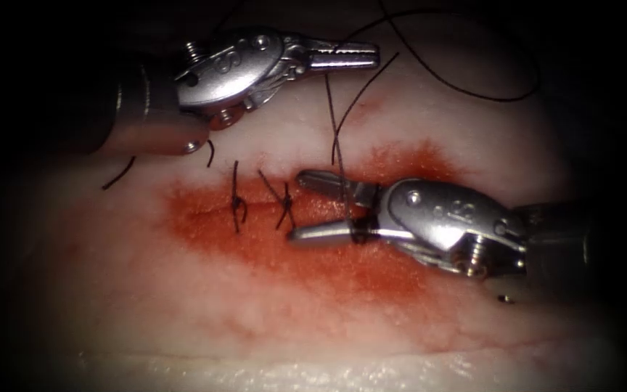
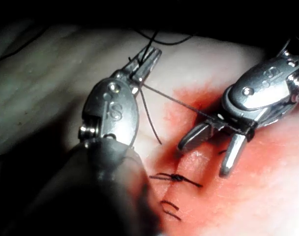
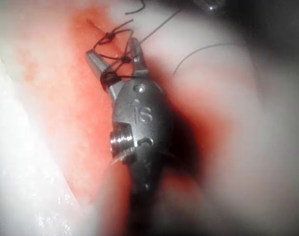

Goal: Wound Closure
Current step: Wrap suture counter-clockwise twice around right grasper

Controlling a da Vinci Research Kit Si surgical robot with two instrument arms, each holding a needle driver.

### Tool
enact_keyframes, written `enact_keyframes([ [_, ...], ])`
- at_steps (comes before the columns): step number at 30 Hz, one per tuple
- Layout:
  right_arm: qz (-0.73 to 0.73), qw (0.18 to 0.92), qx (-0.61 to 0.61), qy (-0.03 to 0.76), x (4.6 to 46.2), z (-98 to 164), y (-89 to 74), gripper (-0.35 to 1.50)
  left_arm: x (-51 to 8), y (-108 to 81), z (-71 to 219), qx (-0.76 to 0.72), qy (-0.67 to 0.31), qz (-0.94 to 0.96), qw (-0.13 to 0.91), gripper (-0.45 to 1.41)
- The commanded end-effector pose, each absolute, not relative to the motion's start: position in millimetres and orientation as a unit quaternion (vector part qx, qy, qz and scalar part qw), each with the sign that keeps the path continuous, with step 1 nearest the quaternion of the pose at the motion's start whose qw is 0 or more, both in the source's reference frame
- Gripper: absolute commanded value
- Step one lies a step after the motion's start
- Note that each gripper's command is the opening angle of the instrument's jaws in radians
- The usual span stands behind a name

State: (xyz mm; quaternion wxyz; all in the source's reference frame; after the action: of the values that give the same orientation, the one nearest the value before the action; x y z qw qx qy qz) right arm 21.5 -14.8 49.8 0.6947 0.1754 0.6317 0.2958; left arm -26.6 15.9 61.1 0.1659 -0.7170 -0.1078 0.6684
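Tissue (image 1: 183,305) w/ red fluid (image 1: 313,254), thread (image 1: 473,87) on top.

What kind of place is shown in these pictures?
Probably a bench for suturing practice, not an operating room. A pale slab of tissue carries a cut with two tied stitches. The left tool grips thread; the right tool is open around it.

Surgical training bench, lab setting. Pale slab of tissue (image 1: 270,319) lit by a tight spotlight, dark surround; red fluid (image 1: 313,247) staining the cut (image 1: 205,212); tied stitches (image 1: 237,205) across it; wristed steel tools.
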Motion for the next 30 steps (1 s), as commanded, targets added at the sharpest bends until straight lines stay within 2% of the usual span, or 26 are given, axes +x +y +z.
enact_keyframes([
  [1, 0.298, 0.680, 0.180, 0.645, 22.5, 50.2, -15.6, 0.56, -27.2, 15.9, 62.4, -0.716, -0.110, 0.669, 0.167, -0.45],
  [5, 0.304, 0.640, 0.187, 0.681, 23.0, 50.1, -15.7, 0.74, -27.2, 15.0, 64.6, -0.712, -0.115, 0.673, 0.167, -0.45],
  [9, 0.329, 0.595, 0.172, 0.713, 22.8, 50.1, -15.3, 0.76, -26.8, 13.9, 65.7, -0.710, -0.120, 0.674, 0.164, -0.45],
  [20, 0.436, 0.512, 0.098, 0.733, 19.6, 50.6, -14.1, 0.62, -23.8, 10.6, 64.4, -0.717, -0.118, 0.666, 0.167, -0.45],
  [23, 0.452, 0.511, 0.087, 0.726, 18.4, 50.7, -13.8, 0.41, -23.2, 9.5, 63.8, -0.721, -0.115, 0.662, 0.170, -0.45],
  [29, 0.482, 0.511, 0.064, 0.709, 17.4, 51.2, -13.2, 0.36, -23.2, 7.4, 62.8, -0.725, -0.114, 0.658, 0.169, -0.45],
  [30, 0.490, 0.508, 0.065, 0.705, 17.4, 51.2, -13.2, 0.27, -23.3, 7.0, 62.7, -0.725, -0.114, 0.658, 0.169, -0.45],
])
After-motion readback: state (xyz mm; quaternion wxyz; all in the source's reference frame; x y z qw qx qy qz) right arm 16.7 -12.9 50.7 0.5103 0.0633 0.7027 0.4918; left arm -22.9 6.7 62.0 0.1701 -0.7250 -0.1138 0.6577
